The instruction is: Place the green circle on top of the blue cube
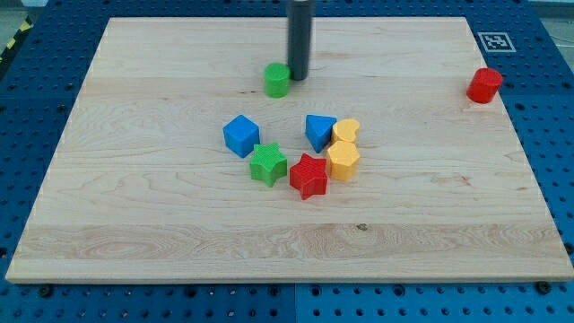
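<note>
Wooden board (134, 224) on blue pegboard (36, 63) | my tip (297, 77) touching green circle (277, 80) | blue cube (240, 135) well below | no pincer.

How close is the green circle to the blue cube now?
Nothing is finished yet. My tip sits right beside the green circle, on its right, near the view's top. Still left: pushing it down to just above the blue cube, which sits apart, lower in the view.
</note>
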Controlling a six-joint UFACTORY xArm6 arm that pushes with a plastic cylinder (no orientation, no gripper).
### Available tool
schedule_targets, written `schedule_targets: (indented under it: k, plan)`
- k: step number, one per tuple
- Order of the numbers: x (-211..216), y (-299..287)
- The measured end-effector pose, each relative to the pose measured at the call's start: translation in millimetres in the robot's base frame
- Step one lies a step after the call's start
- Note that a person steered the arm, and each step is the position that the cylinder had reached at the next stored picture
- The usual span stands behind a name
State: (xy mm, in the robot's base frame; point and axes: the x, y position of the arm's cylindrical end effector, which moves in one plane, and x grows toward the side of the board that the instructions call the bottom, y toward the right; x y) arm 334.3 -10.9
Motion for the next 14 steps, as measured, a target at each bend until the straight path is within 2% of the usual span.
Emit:
schedule_targets:
  k: [2,4,7,10,11,13,14]
  plan:
    - [2,-10]
    - [43,-15]
    - [-4,-28]
    - [42,-37]
    - [42,-37]
    - [31,-25]
    - [-19,-7]
